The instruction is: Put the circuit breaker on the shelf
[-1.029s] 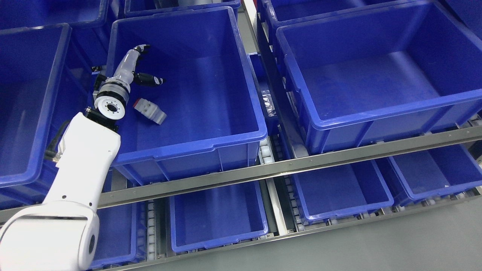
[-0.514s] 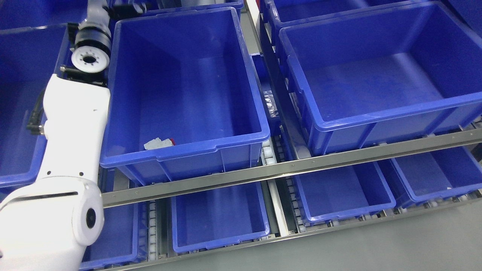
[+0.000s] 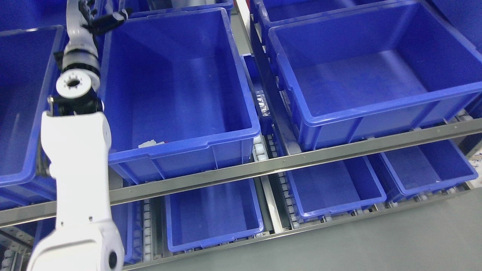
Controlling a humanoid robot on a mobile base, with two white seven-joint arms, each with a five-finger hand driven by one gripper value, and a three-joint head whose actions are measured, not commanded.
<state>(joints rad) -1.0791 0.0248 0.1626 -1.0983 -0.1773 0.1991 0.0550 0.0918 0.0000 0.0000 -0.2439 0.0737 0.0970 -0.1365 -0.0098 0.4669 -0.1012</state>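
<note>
From my head camera I see the small white and grey circuit breaker with a red tab point(image 3: 151, 143) lying on the floor of the large blue plastic bin point(image 3: 177, 90), tucked against the bin's near wall, so only its top edge peeks over the rim. That bin sits on the upper level of the metal shelf point(image 3: 263, 167), behind the steel front rail.

My white left arm point(image 3: 77, 150) rises from the lower left of the picture, along the left outer side of that bin. The left hand point(image 3: 94, 15) is up at the top left corner, over the bin's far left corner and well apart from the breaker. A dark finger point(image 3: 109, 22) points right over the rim, but most of the hand is cut off by the picture's edge, though it is released. It is not touching the breaker.

To the right, a second large blue plastic bin point(image 3: 376, 75) stands on the same level, and smaller blue bins point(image 3: 214, 214) sit on the lower level beneath the rail. My right arm does not show.
</note>
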